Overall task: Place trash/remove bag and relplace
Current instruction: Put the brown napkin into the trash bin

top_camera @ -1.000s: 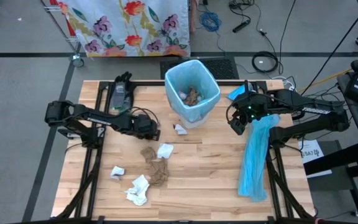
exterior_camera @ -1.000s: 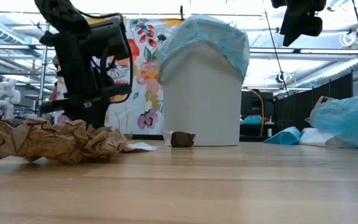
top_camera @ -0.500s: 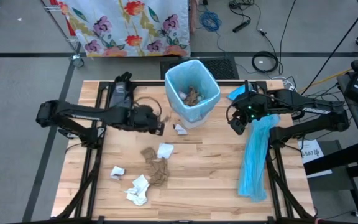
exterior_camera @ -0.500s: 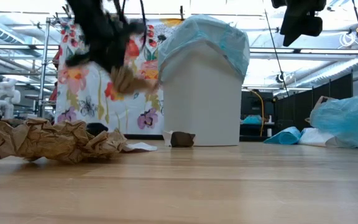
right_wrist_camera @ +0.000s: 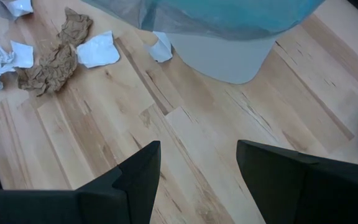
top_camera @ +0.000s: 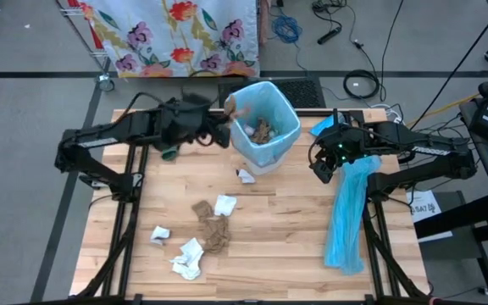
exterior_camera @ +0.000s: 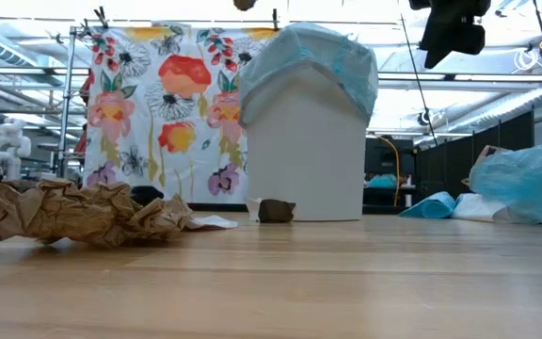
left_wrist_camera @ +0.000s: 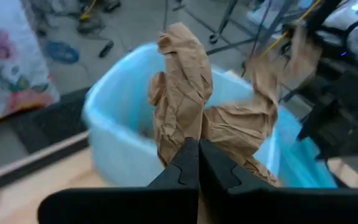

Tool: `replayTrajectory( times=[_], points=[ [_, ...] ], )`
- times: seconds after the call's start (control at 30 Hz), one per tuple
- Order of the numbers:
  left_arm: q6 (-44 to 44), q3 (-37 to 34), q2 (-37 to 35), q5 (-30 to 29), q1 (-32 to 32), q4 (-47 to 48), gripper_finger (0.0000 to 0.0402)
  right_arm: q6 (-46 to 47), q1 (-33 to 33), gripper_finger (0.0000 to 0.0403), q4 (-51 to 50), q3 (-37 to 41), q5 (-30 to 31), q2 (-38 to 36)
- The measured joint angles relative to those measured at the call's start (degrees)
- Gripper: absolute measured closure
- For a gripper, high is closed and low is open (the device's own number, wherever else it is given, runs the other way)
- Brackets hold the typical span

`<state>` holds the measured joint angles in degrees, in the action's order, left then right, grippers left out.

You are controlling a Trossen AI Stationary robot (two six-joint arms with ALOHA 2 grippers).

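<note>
My left gripper (top_camera: 224,129) is raised at the left rim of the white bin (top_camera: 263,123), which has a light-blue bag in it, and is shut on a crumpled brown paper wad (left_wrist_camera: 185,93). The bin also shows in the left wrist view (left_wrist_camera: 114,134). Some trash (top_camera: 263,130) lies inside the bin. More brown wads (top_camera: 212,227) and white tissue wads (top_camera: 187,258) lie on the table's near left part. My right gripper (top_camera: 320,167) hangs open and empty to the right of the bin, above the table. My left gripper pinches the brown paper wad by its lower crumpled end (left_wrist_camera: 194,134) between its two shut fingers. The wad stands out beyond the fingertips, lifted clear of the table, at the height of the bin's rim and over its left edge.
A long light-blue plastic strip (top_camera: 346,216) lies along the table's right side. A white wad (top_camera: 246,176) lies at the bin's near foot. A flowered cloth (top_camera: 176,34) hangs beyond the far edge. Bare wood (top_camera: 286,246) lies at the table's near middle.
My left gripper has risen from the table with the brown paper wad and gone toward the far edge and the bin's left rim. The wad is lifted clear of the table. My right gripper has kept still.
</note>
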<state>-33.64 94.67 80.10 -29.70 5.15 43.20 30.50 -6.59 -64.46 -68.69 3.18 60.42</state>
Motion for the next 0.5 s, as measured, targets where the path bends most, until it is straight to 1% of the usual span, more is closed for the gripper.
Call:
replayTrajectory(
  times=[0.07, 0.17, 0.23, 0.4, 0.5],
  points=[
    [2.6, 1.2, 1.8, 1.1, 1.8, -0.7, 0.0401, 0.2, 0.0, 0.02, 0.0, 0.0, 0.0, 0.0],
    [7.8, 1.7, 4.3, 3.3, 3.5, -7.4, 0.0398, 0.2, 0.0, 0.02, 0.0, 0.0, 0.0, 0.0],
    [10.7, 1.7, 6.1, 3.7, 4.1, -11.7, 0.039, 0.3, 0.0, 0.02, 0.0, 0.0, 0.0, 0.0],
    [13.5, 1.7, 9.7, 5.4, 5.3, -18.3, 0.0356, 0.3, 0.0, 0.02, -0.1, 0.0, 0.0, 0.0],
    [13.1, 1.7, 11.1, 7.5, 6.4, -19.3, 0.0328, 0.4, 0.0, 0.02, -0.1, 0.0, -0.1, 0.0]
  ],
)
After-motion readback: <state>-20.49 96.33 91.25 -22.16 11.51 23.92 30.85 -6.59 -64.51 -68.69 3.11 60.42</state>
